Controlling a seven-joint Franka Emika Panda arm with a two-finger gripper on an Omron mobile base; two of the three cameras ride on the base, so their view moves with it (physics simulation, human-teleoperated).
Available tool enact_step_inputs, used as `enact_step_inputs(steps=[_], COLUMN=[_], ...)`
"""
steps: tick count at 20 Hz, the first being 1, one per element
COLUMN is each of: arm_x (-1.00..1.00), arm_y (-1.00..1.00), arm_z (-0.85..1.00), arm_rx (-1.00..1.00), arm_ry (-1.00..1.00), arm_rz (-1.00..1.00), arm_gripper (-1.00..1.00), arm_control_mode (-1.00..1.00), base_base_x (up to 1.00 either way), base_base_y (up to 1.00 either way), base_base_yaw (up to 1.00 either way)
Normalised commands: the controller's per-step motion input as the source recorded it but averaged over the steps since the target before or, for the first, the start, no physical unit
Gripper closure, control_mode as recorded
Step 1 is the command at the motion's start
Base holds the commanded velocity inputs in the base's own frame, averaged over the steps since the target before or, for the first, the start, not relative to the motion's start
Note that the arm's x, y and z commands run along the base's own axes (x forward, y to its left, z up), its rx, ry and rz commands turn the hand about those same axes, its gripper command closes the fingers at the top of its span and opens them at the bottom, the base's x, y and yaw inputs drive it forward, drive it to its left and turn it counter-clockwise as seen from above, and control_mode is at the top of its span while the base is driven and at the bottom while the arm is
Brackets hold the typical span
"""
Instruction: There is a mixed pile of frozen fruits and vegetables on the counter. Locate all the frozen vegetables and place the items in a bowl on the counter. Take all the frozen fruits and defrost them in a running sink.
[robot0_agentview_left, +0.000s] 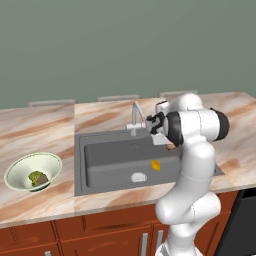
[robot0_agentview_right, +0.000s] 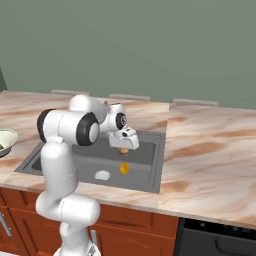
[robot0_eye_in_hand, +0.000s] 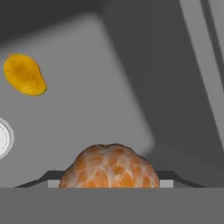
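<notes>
My gripper (robot0_agentview_right: 124, 146) hangs over the right part of the dark grey sink (robot0_agentview_left: 107, 155), shut on a roundish orange-brown frozen fruit (robot0_eye_in_hand: 109, 168) with a segmented skin. The same fruit (robot0_agentview_left: 171, 147) peeks out under the hand, above the basin floor. A yellow-orange oval fruit (robot0_agentview_left: 156, 165) lies on the sink floor beside the silver drain (robot0_agentview_left: 138, 177). At the left of the counter (robot0_agentview_left: 45, 130) sits the cream-green bowl (robot0_agentview_left: 20, 167), holding a green floret (robot0_agentview_left: 35, 176) and a dark brown lump (robot0_agentview_left: 43, 179).
A silver faucet (robot0_agentview_left: 136, 116) stands at the sink's back rim, close to the hand. No water stream is visible. Reddish-brown cabinets (robot0_agentview_left: 100, 235) run below the counter. A dark appliance front (robot0_agentview_right: 220, 240) sits at the lower right.
</notes>
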Motion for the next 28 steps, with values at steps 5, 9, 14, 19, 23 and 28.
enact_step_inputs(steps=[5,9,14,19,23,28], arm_x=[0.05,0.27,0.49,0.33,0.17,0.32], arm_y=[0.00,0.00,0.01,-0.01,-0.09,-0.21], arm_z=[-0.77,-0.71,-0.40,-0.40,-0.47,-0.40], arm_rx=[0.03,0.01,0.01,0.00,0.02,0.03], arm_ry=[0.01,0.00,0.00,0.00,0.01,0.05], arm_rz=[-0.09,-0.03,0.00,0.00,0.00,0.00], arm_gripper=[1.00,1.00,1.00,1.00,1.00,1.00], arm_control_mode=[-1.00,-1.00,-1.00,-1.00,-1.00,-1.00], base_base_x=[0.00,0.00,0.00,0.00,0.00,0.00], base_base_y=[0.00,0.00,0.00,0.00,0.00,0.00], base_base_yaw=[0.00,0.00,0.00,0.00,0.00,0.00])
